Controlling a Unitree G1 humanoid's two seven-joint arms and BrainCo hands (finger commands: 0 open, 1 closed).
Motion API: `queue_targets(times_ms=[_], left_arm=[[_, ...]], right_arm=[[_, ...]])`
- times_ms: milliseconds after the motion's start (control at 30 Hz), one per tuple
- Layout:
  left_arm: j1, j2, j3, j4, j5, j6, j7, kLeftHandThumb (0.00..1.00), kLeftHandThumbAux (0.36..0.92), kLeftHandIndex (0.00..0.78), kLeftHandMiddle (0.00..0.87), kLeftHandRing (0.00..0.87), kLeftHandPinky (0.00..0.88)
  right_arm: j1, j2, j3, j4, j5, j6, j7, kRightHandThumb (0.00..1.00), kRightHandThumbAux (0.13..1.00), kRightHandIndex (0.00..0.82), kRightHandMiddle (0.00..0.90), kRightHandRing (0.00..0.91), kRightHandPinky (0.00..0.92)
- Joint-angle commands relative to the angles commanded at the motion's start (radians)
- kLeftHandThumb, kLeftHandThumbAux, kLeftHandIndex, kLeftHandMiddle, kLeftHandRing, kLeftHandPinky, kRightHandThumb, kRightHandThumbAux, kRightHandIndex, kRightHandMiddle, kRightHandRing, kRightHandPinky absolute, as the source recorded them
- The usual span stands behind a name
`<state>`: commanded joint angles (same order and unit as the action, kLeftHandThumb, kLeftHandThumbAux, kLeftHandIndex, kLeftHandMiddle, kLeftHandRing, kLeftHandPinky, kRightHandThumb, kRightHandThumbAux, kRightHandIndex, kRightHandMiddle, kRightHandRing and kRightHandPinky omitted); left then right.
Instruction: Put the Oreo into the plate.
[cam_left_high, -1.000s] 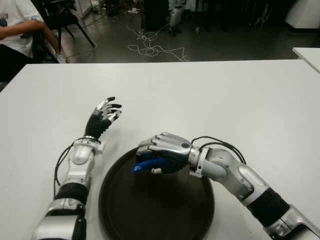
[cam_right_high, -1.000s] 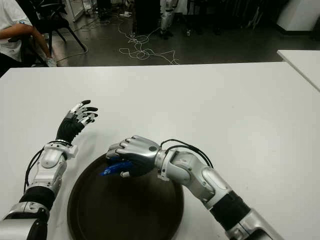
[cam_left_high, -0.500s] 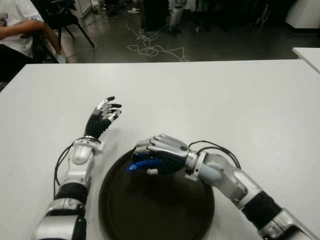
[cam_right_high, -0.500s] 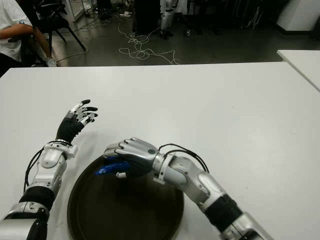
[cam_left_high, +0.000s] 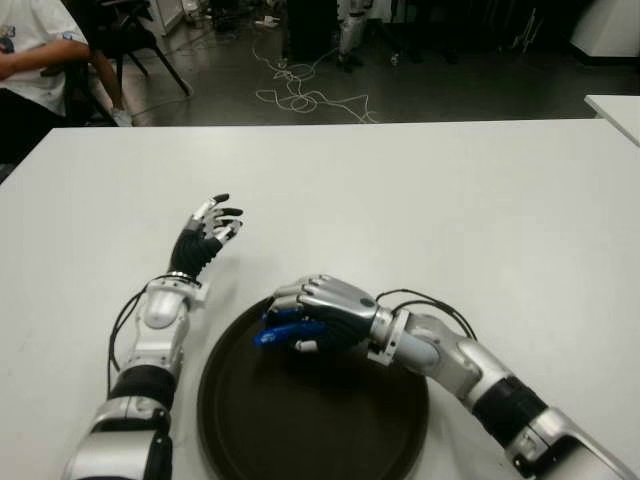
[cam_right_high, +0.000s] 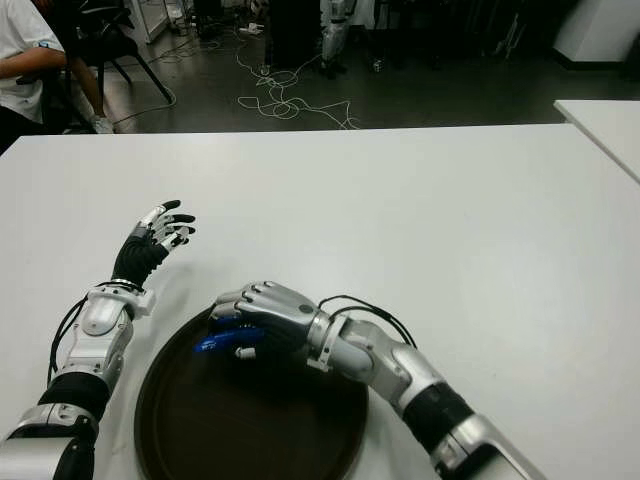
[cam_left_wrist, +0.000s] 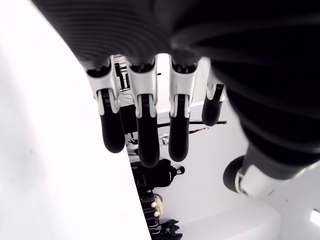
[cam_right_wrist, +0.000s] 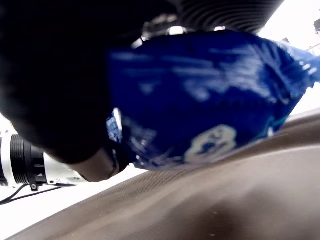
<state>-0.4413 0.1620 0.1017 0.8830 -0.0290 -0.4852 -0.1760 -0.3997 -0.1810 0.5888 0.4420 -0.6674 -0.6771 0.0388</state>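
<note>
A blue Oreo packet is clasped in my right hand, whose fingers are curled over it. That hand hangs low over the far left part of the round dark brown plate on the white table. The right wrist view shows the blue wrapper close above the plate's brown surface; whether they touch I cannot tell. My left hand is raised to the left of the plate, beyond its far edge, fingers spread and holding nothing.
The white table stretches wide beyond and to the right of the plate. A seated person is at the far left corner. Cables lie on the dark floor behind. Another table's corner shows at far right.
My right hand has sunk lower and drawn slightly toward me over the plate, still holding the Oreo packet. The left hand has not moved.
</note>
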Motion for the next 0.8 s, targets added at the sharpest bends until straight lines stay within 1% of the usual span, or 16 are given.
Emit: queue_targets(times_ms=[200, 467, 700, 800], left_arm=[[-0.001, 0.002, -0.002, 0.003, 0.008, -0.003, 0.005, 0.336, 0.645, 0.156, 0.293, 0.284, 0.259], [-0.002, 0.004, -0.004, 0.005, 0.013, -0.006, 0.009, 0.316, 0.661, 0.153, 0.282, 0.277, 0.257], [-0.003, 0.005, -0.002, 0.006, 0.004, -0.002, -0.005, 0.335, 0.657, 0.149, 0.288, 0.283, 0.26], [-0.003, 0.006, -0.001, 0.006, 0.003, 0.0, -0.008, 0.323, 0.648, 0.144, 0.285, 0.281, 0.258]], right_arm=[[-0.01, -0.005, -0.001, 0.011, -0.009, 0.001, -0.007, 0.0, 0.773, 0.032, 0.0, 0.0, 0.0], [-0.012, -0.007, -0.002, 0.014, -0.014, 0.01, -0.018, 0.0, 0.792, 0.032, 0.0, 0.0, 0.0], [-0.011, -0.011, -0.01, 0.008, -0.025, 0.021, -0.039, 0.027, 0.82, 0.04, 0.0, 0.0, 0.0], [-0.014, -0.011, -0.009, 0.012, -0.029, 0.025, -0.045, 0.03, 0.819, 0.042, 0.0, 0.0, 0.0]])
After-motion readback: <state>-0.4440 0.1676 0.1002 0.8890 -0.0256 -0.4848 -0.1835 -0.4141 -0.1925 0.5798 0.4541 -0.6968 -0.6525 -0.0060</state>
